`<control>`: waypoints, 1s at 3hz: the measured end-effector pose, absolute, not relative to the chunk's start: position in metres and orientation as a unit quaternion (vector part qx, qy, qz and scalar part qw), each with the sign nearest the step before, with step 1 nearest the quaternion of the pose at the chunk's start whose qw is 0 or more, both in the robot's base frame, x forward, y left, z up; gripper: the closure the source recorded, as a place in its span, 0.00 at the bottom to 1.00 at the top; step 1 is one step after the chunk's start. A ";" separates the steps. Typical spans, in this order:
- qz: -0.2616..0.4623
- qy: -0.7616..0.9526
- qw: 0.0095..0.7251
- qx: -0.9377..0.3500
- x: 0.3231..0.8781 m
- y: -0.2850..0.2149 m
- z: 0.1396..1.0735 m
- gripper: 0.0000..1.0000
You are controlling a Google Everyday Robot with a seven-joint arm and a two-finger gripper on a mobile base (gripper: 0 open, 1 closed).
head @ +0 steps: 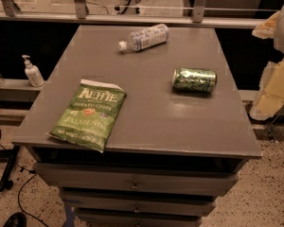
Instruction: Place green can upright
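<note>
You have a grey cabinet-top surface [146,112] with drawers below its near edge. On it, largest first, a green Kettle jalapeño chip bag [89,113] lies flat by the near-left corner; a clear water bottle [144,37] lies on its side close to the far edge; and the green can [194,80] lies on its side toward the right edge, about midway between the far and near edges, well apart from both other things.

The tool [273,91] shows only as a pale shape beyond the right edge, off the surface and not touching the can; it is fully open.

Judge the can as thin, stiff metal; slick and shiny, so a light pinch may slip; and free to roll toward the near or far edge, since its long axis runs roughly along the far edge. Whether it is full or empty you cannot tell; if empty it will be light and will dent under a hard squeeze. Take it across the round body near the middle, squarely from above, so it cannot roll away; then tip it onto one flat end. Which end carries the pull-tab is not clear from here.

A small white pump bottle [32,72] stands on a ledge off the left edge, out of your way.
</note>
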State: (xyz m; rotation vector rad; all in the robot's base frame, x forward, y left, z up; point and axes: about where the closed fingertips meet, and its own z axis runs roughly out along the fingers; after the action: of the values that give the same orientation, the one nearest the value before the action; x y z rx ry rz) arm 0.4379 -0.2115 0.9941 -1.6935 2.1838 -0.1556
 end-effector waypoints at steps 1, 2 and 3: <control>-0.055 0.775 0.187 -0.601 0.438 -0.211 0.995 0.00; -0.043 0.765 0.215 -0.606 0.464 -0.204 0.995 0.00; -0.023 0.749 0.244 -0.616 0.500 -0.184 0.993 0.00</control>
State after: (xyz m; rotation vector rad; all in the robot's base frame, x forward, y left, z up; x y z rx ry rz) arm 0.5002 -0.1839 0.9926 -1.6822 2.0452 -0.0636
